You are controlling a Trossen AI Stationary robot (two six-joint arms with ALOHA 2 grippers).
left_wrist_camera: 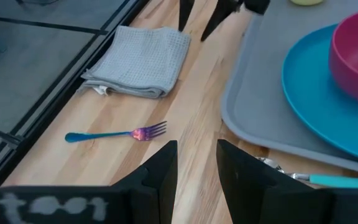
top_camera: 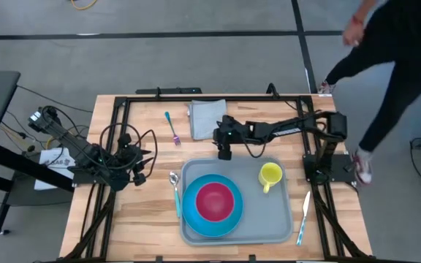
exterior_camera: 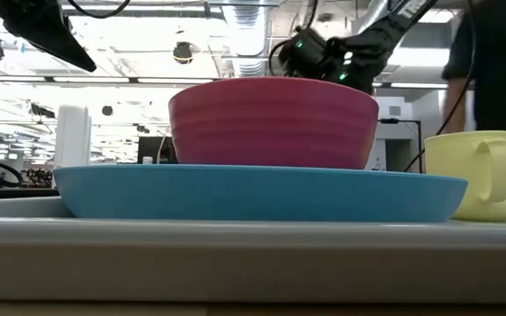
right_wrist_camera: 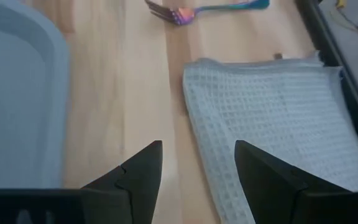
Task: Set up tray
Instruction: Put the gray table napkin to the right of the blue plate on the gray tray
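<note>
The surface [top_camera: 123,219] is pale wood planking, boxed in by a dark metal frame. The tray [top_camera: 276,215], smooth grey plastic with rounded corners and a low rim, lies flat toward 5 o'clock on it. A round blue plate [top_camera: 196,215] sits on the tray's left half, its edge reaching the rim there, and carries a ribbed magenta bowl [top_camera: 215,201]. A pale yellow mug [top_camera: 270,175] stands upright at the tray's 1 o'clock corner, with bare grey floor around it.

A folded grey waffle-weave napkin [top_camera: 206,117] lies flat at 12 o'clock from the tray, a strip of bare wood between them. The right end effector [right_wrist_camera: 197,168] hangs over that strip at the napkin's near edge, fingers apart and holding nothing. The left end effector [left_wrist_camera: 196,162] waits at 9 o'clock from the tray, fingers likewise parted and empty, with open wood ahead of it.

A slim iridescent fork [top_camera: 172,128] with a teal handle lies at 11 o'clock from the tray, just beside the napkin and apart from it. A spoon [top_camera: 175,191], shiny bowl and teal handle, lies along the tray's left edge; whether it touches is unclear. A knife [top_camera: 303,218] rests just off the right rim. A person [top_camera: 386,66] stands on the floor beyond the 2 o'clock corner.
</note>
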